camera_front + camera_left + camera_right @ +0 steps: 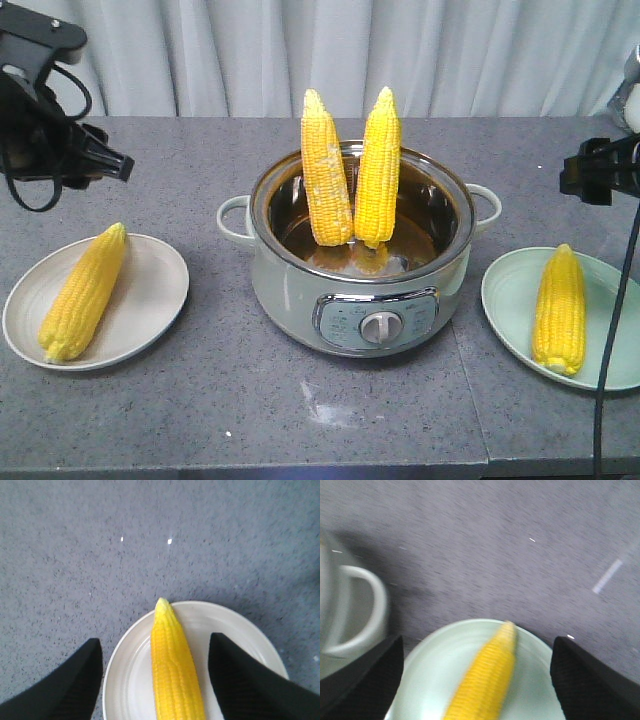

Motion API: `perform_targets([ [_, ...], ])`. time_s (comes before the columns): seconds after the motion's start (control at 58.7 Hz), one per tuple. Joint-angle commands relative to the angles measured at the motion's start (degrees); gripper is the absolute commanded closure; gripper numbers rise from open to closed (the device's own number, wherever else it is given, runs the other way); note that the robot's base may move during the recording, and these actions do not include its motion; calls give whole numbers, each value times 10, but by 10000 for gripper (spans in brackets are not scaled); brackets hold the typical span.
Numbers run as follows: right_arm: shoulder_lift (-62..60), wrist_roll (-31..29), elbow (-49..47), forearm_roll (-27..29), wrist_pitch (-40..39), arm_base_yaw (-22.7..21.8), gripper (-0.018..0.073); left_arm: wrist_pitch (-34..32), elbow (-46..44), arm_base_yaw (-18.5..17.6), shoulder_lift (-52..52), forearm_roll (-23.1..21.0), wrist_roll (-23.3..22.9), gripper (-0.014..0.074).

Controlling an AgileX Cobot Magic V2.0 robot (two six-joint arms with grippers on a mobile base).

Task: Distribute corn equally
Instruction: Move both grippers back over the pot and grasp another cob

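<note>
Standing tips up in a pale cooking pot [360, 300] at the centre of a grey table [230, 400], a corn cob [327, 180] and a second cob [378, 170] rise side by side. A third cob [84, 292] lies on a white plate [150, 300] at the left, below the left gripper [155, 640], its fingers spread and empty. A fourth cob [560, 310] lies on a green plate [505, 300] below the right gripper [479, 640], likewise spread, holding nothing.
</note>
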Motion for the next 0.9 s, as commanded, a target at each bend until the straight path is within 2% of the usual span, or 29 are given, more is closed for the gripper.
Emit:
perform_targets([
  [0.0, -35, -75, -17, 104, -46, -2, -22, -60, -18, 1, -51, -27, -12, 144],
  [0.204, -17, -306, -38, 410, -41, -2, -22, -126, -17, -1, -84, -147, -3, 147],
  [0.29, 6, -379, -59, 502, -30, -2, -22, -139, -17, -1, -86, -188, 16, 147],
  [0.358, 33, -402, -81, 545, -21, -2, -22, -144, -17, -1, -86, -212, 24, 147],
  [0.46, 84, -410, -123, 557, -10, 5, -22, -150, -17, -1, -84, -236, 34, 147],
  [0.579, 149, -410, -180, 544, -12, 40, -22, -154, -17, -1, -83, -238, 34, 147],
  [0.716, 207, -360, -224, 500, -47, 69, -22, -151, -17, -1, -83, -238, 34, 147],
  [0.886, 255, -345, -251, 495, -45, 89, -22, -150, -17, -1, -82, -238, 34, 147],
])
